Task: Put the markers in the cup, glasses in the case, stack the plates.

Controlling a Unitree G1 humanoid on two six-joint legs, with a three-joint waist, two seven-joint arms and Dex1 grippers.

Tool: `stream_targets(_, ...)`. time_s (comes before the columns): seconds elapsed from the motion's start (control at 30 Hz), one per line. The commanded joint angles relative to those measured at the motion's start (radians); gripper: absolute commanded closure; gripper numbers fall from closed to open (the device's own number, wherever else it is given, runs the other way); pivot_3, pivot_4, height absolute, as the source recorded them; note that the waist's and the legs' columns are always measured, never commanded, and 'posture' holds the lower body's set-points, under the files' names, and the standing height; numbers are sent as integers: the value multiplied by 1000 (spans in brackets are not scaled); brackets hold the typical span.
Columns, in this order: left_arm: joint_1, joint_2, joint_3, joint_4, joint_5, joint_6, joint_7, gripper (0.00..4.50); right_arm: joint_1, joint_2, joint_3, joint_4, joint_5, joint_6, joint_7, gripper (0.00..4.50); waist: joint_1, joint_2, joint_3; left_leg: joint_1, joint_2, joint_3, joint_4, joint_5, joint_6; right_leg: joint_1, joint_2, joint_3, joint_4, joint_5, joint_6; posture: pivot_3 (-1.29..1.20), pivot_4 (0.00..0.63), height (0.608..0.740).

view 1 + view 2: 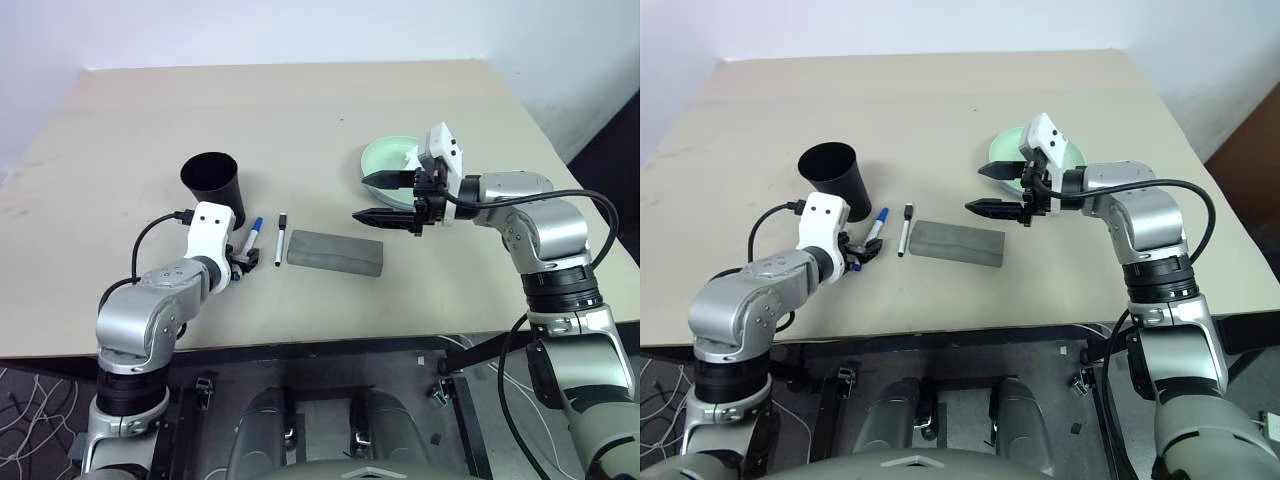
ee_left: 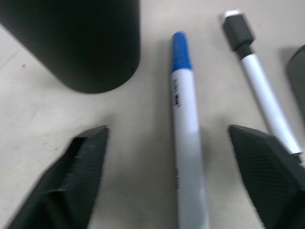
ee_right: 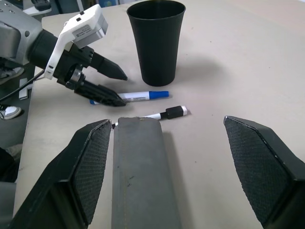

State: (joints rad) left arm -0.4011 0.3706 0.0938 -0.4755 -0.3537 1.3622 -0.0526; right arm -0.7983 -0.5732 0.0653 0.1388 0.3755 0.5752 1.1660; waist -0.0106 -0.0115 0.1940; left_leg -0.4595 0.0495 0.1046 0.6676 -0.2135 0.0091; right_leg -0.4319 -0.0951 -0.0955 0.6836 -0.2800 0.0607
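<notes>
Blue-capped marker (image 2: 187,143) lies between left gripper's (image 2: 171,176) spread fingers.

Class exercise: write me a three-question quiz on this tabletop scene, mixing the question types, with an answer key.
1. True or false: the blue-capped marker lies between the open fingers of the left tool.
2. Which object stands upright? A) grey case B) black cup C) black-capped marker
3. Fill in: the right tool hangs open, holding ____, in front of the mint green plate.

Key: 1 true; 2 B; 3 nothing.
</notes>
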Motion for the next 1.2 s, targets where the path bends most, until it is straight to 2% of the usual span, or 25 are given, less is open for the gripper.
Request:
stream_targets(0.03,-10,-7,36,-10,-7,66,-19,1871,-8,-8,-10,-17,7,-8,-7,488,0,0,0,0,0,0,0,0,0,0,0,0,0,0,0,0,150,701)
stream_targets(0.23,-16,8,31,-19,8,145,-25,3842,-10,-5,-3,-10,0,-18,-13,488,0,0,0,0,0,0,0,0,0,0,0,0,0,0,0,0,150,701)
stream_targets(0.33,-15,12,28,-27,6,157,-37,3842,-13,-2,-3,0,-7,-25,-19,488,-1,0,0,0,0,0,0,0,0,0,0,0,0,0,0,0,150,701)
stream_targets(0.43,-10,11,26,-39,4,167,-45,4133,-14,-2,0,3,-8,-28,-20,488,-1,0,0,0,0,0,0,0,0,0,0,0,0,0,0,0,150,701)
stream_targets(0.7,-19,39,25,-63,14,129,-67,4135,-25,8,3,20,-9,-37,-21,488,0,0,0,0,0,0,0,0,0,0,0,0,0,0,0,0,150,701)
stream_targets(0.77,-12,72,0,-79,16,72,-91,4135,-27,11,5,25,-10,-41,-21,488,-1,0,0,0,0,0,0,0,0,0,0,0,0,0,0,0,150,701)
stream_targets(0.93,-3,54,8,-152,-59,-43,-194,4135,-32,24,12,34,-16,-53,-24,488,1,0,0,0,0,0,0,0,0,0,-1,0,0,0,0,0,150,701)
stream_targets(1.2,20,99,-25,-172,-39,-285,-271,4135,-45,31,17,55,-28,-88,-23,488,-1,0,0,0,0,0,0,0,0,0,-1,0,-1,0,0,0,150,701)
